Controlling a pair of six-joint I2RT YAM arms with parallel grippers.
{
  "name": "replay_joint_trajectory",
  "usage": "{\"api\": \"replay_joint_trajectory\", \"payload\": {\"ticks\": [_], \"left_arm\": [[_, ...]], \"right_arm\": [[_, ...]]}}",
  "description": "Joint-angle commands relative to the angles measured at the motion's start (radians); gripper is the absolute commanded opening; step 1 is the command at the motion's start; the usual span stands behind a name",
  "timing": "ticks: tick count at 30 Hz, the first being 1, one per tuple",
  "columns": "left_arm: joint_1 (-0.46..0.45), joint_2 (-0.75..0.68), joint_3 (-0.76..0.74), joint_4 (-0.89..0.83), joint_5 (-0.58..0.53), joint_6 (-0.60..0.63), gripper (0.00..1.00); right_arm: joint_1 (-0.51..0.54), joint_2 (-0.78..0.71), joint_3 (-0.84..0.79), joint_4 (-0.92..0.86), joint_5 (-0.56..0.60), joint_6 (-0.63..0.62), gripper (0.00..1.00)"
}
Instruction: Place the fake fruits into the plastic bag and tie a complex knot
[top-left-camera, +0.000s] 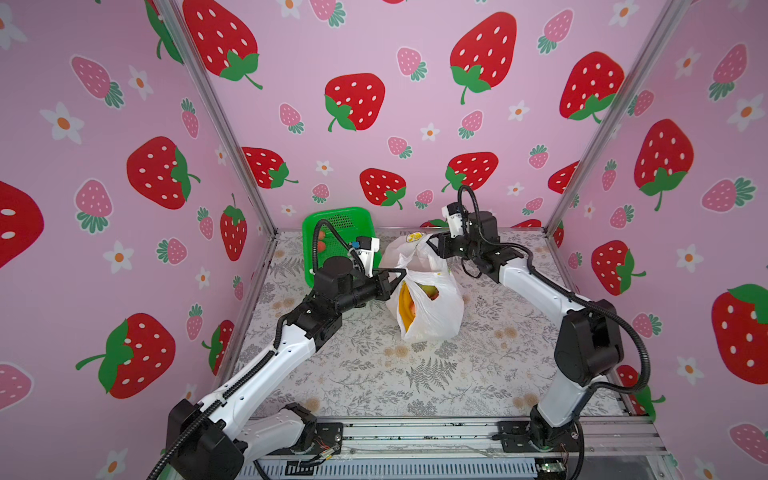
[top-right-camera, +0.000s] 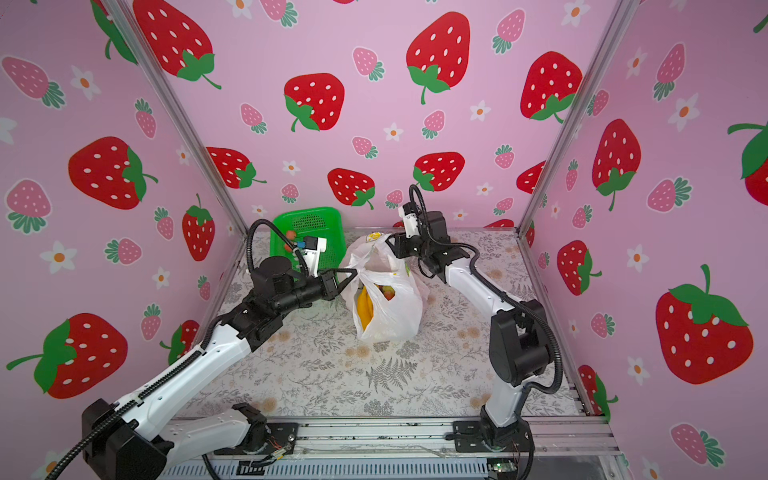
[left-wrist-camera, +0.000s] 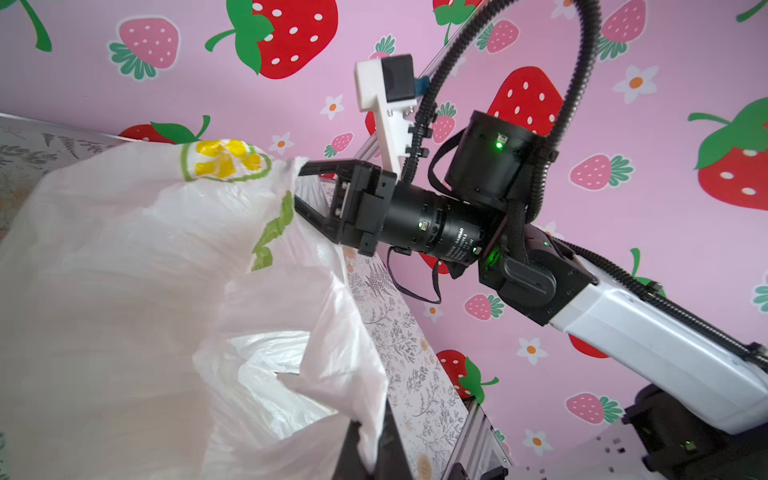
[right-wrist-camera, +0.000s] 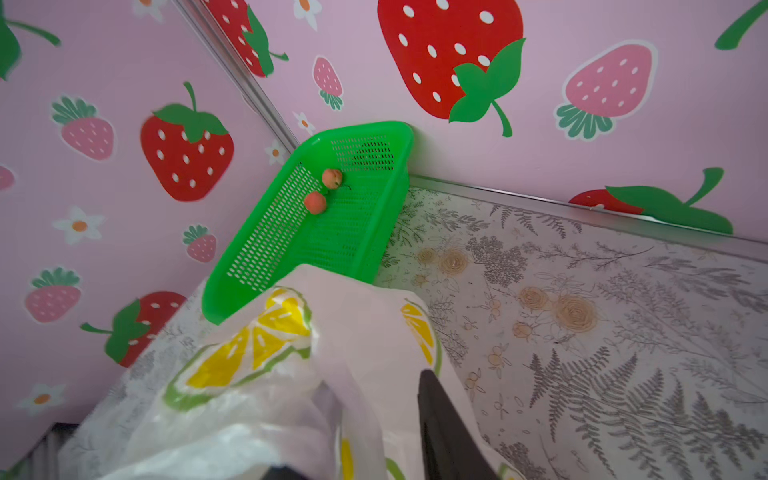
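We clamp our left hand (top-left-camera: 402, 272) on the limp, slippery plastic bag (top-left-camera: 436, 320) near its mouth, our right hand (left-wrist-camera: 298, 186) parted alongside.

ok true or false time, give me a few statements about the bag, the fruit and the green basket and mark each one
1. Two small red fruits lie in the green basket. True.
2. The plastic bag is closed with a knot. False: its mouth gapes open and no knot shows.
3. A yellow banana bunch shows inside the bag. True.
4. The basket lies flat in the middle of the table. False: it stands tilted against the back wall.
5. The right jaws are shut on the basket. False: they stand apart at the bag's top edge.
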Motion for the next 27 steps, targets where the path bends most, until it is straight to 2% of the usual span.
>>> {"api": "replay_joint_trajectory", "payload": {"ticks": [1, 7, 10, 14, 17, 22, 27], "left_arm": [[-0.023, -0.034, -0.021, 0.039, -0.028, -0.08, 0.0], [-0.026, -0.044, -0.034, 0.01, -0.028, -0.08, 0.0], [-0.025, -0.053, -0.038, -0.009, -0.03, -0.068, 0.0], [-0.026, -0.07, -0.034, -0.053, -0.046, -0.044, 0.0], [-0.026, -0.086, -0.027, -0.081, -0.053, -0.027, 0.0], [-0.024, -0.106, -0.025, -0.104, -0.077, -0.013, 0.0], [-0.024, -0.109, -0.019, -0.12, -0.079, -0.005, 0.0]], "right_arm": [[0.014, -0.066, 0.017, -0.137, 0.183, -0.107, 0.5], [0.1, -0.308, -0.165, -0.183, 0.428, -0.214, 0.76], [0.168, -0.429, -0.265, -0.183, 0.5, -0.253, 0.83], [0.309, -0.562, -0.401, -0.132, 0.527, -0.341, 0.85], [0.378, -0.591, -0.466, -0.076, 0.507, -0.43, 0.85], [0.431, -0.531, -0.506, 0.03, 0.504, -0.568, 0.85], [0.436, -0.448, -0.511, 0.14, 0.503, -0.645, 0.84]]}}
